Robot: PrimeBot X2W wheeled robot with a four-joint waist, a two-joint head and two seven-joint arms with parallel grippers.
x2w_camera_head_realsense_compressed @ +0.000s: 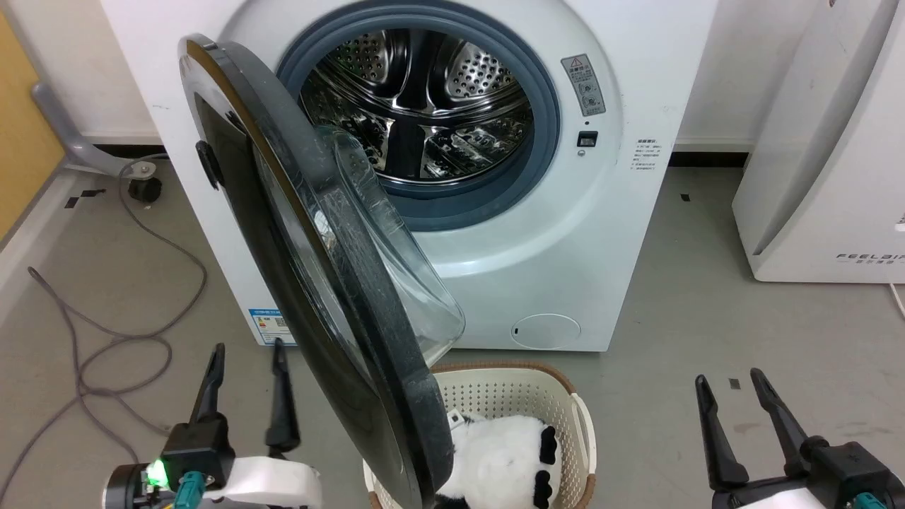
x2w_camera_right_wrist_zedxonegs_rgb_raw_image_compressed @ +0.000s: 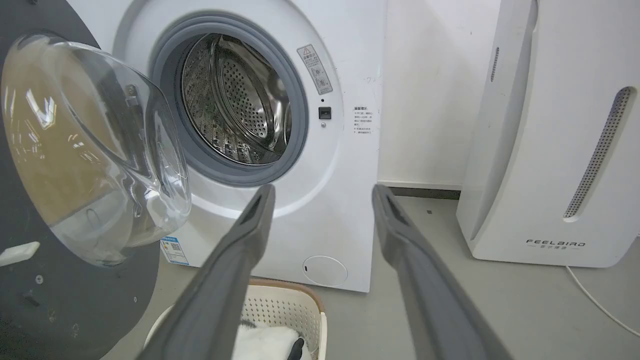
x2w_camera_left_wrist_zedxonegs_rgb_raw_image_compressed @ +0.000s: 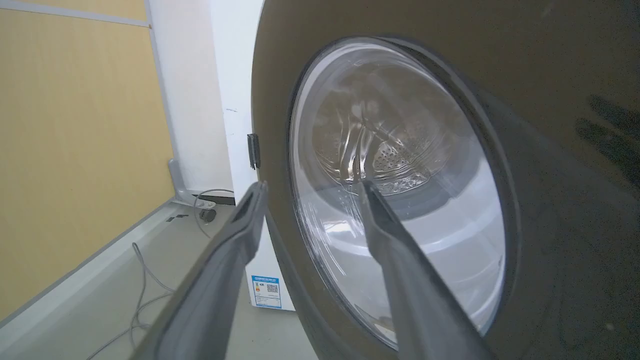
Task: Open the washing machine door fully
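Washing machine door [x2w_camera_head_realsense_compressed: 318,283]: stands about half open, edge-on, just to the right of my left gripper [x2w_camera_head_realsense_compressed: 249,345] and well to the left of my right gripper [x2w_camera_head_realsense_compressed: 728,375]. Both sets of fingers are spread wide and hold nothing. In the left wrist view the glossy outer face lies straight ahead of my fingers; whether they touch it I cannot tell.

Handling, as judged: a stiff, fairly heavy disc that swings on its hinge [x2w_camera_head_realsense_compressed: 208,162]. The glossy face looks slippery and the clear glass bowl [x2w_camera_right_wrist_zedxonegs_rgb_raw_image_compressed: 100,150] is best left alone. The matte inner rim [x2w_camera_head_realsense_compressed: 396,353] near the free edge offers the surest place to push or grip.

Surroundings: the washing machine [x2w_camera_head_realsense_compressed: 601,212] stands ahead of both grippers on a grey floor [x2w_camera_head_realsense_compressed: 707,297]. A laundry basket [x2w_camera_head_realsense_compressed: 509,385] holding a black-and-white plush toy [x2w_camera_head_realsense_compressed: 502,459] sits between my grippers, under the door's free edge. A loose cable [x2w_camera_head_realsense_compressed: 106,339] lies left of my left fingers, a white FEELBIRD appliance [x2w_camera_head_realsense_compressed: 827,177] beyond my right fingers.
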